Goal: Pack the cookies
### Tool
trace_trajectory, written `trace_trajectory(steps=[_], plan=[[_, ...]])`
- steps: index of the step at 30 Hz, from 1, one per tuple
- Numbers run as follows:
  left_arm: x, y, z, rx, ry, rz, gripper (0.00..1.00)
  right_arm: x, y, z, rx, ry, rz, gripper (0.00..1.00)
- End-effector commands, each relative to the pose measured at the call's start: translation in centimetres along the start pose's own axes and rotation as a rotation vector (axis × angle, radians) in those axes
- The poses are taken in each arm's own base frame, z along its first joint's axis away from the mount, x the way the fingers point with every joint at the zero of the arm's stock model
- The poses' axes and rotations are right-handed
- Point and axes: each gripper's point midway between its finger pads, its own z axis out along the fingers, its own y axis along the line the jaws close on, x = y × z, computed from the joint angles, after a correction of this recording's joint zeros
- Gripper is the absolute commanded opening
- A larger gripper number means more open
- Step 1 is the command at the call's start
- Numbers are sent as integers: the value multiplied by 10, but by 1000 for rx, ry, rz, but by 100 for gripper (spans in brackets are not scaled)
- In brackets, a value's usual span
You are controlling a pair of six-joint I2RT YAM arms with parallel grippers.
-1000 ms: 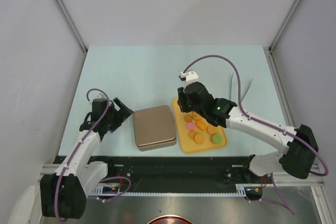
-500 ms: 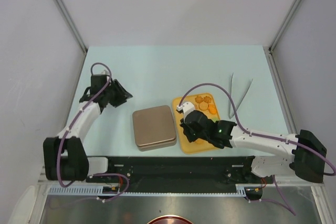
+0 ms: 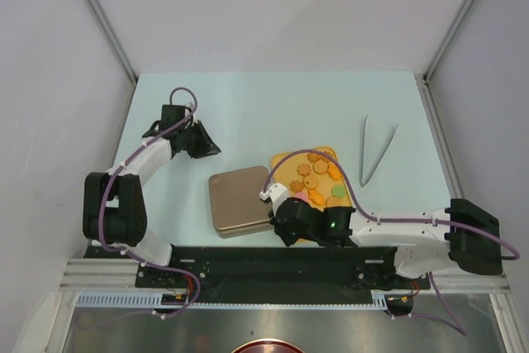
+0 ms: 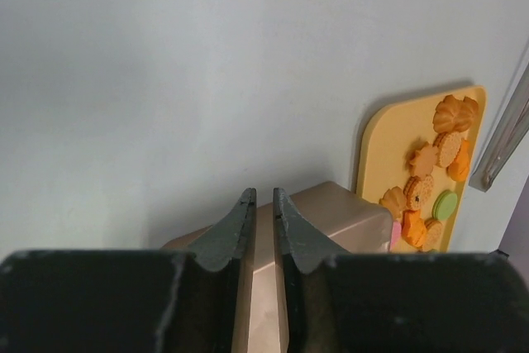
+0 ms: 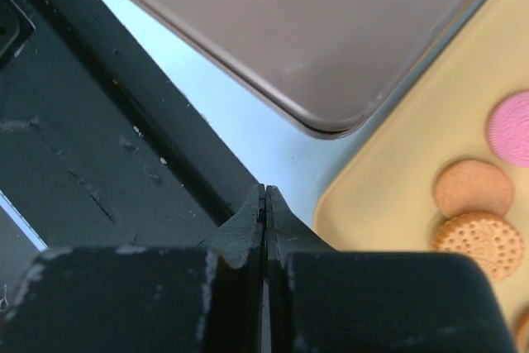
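Cookies (image 3: 318,178) sit in a loose single-layer cluster on a yellow tray (image 3: 282,163) just right of the tin (image 3: 240,200), tray edge almost against the tin's right side. Small round biscuits, mostly orange-tan; some have scalloped flower edges, some are plain smooth discs, and one near the tin in the right wrist view has a dotted embossed face with a ridged rim (image 5: 479,241). One pink cookie (image 5: 512,126) lies on the tin side of the cluster, and one green one (image 4: 446,204) on the side away from the tin. A few orange ones overlap at the tray end farthest from the tin's near corner. The tin is a brown rounded-square with a flat, matte top, resting on the pale blue desk (image 3: 248,105). Right pincer (image 5: 264,204): fingers pressed together, nothing between them, tip over the strip of desk at the tin's near right corner, between tin and tray. Left pincer (image 4: 261,204): beyond the tin's far left corner, apart from it, fingers nearly together with a thin slit left, holding nothing; it is held above the desk. Metal tweezers (image 3: 376,150) lie well right of the tin, past the tray.
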Motion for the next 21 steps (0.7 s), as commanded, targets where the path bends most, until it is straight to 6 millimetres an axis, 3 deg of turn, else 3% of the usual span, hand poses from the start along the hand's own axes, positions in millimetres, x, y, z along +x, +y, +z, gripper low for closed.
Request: trace_trajectory(steps=[1,13,17,21], plan=[[-4,-15,-1,44,-27,63,18,1,14,7,-37,-33,29,0],[19,-29,19,63,60,122,18,7,29,14,-61,-48,3,0],[34,-32,26,69,109,147,17,19,34,28,-40,-42,-59,0],[36,-33,26,70,120,156,17,20,26,41,61,-135,-133,0]])
